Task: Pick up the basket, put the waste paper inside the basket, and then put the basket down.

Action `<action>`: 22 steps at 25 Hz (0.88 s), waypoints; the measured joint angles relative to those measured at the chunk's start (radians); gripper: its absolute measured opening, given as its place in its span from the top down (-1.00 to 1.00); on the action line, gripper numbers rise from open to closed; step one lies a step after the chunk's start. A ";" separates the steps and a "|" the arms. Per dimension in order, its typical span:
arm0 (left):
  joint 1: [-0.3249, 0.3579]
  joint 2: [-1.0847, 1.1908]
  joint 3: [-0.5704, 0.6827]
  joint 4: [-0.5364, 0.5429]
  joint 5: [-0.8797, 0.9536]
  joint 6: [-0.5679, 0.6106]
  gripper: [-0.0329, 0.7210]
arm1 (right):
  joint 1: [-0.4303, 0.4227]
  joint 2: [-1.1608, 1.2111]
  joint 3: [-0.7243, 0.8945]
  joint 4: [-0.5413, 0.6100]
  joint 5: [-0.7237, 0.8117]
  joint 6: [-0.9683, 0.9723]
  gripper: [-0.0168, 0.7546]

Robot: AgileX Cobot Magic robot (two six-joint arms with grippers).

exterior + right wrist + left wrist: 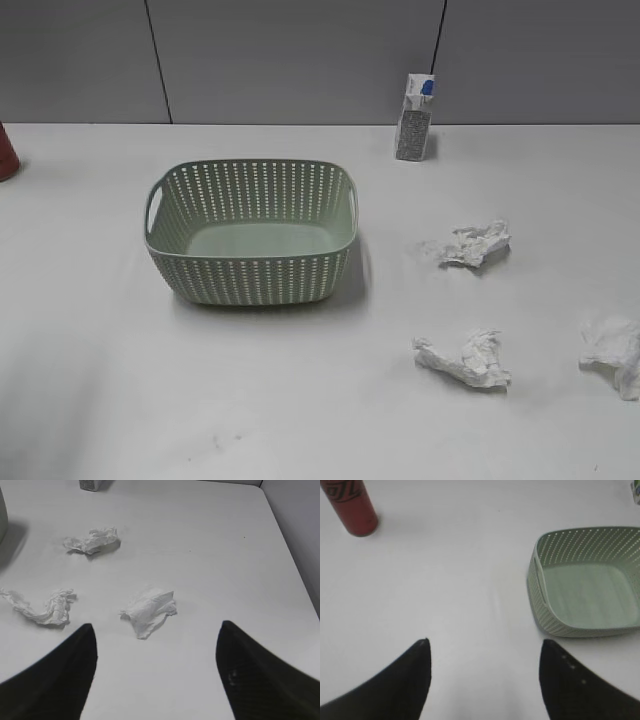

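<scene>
The pale sage-green basket (250, 232) stands empty on the white table, left of centre; it also shows in the left wrist view (587, 580). Three white waste paper wads lie to its right: one further back (470, 243), one nearer the front (467, 359), one further right. In the right wrist view they show as a back wad (92, 540), a left wad (42, 607) and a near wad (149, 610). My left gripper (485, 647) is open and empty, left of the basket. My right gripper (156, 630) is open and empty, held well above the table. Neither arm shows in the exterior view.
A grey-white carton with a blue cap (416, 118) stands upright at the back, by the wall. A red can (351, 505) stands at the far left; its edge shows in the exterior view (6, 152). The table's right edge (295, 565) runs well to the right of the wads.
</scene>
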 joint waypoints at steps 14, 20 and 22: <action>-0.224 0.718 -0.439 0.064 0.095 -0.169 -0.45 | 0.000 0.000 0.000 0.000 0.000 0.000 -0.57; -0.235 0.921 -0.547 0.099 0.100 -0.219 -0.45 | 0.000 0.000 0.000 0.000 0.000 0.000 -0.57; -0.235 0.976 -0.581 0.104 0.101 -0.226 -0.44 | 0.000 0.000 0.000 0.000 0.000 0.000 -0.57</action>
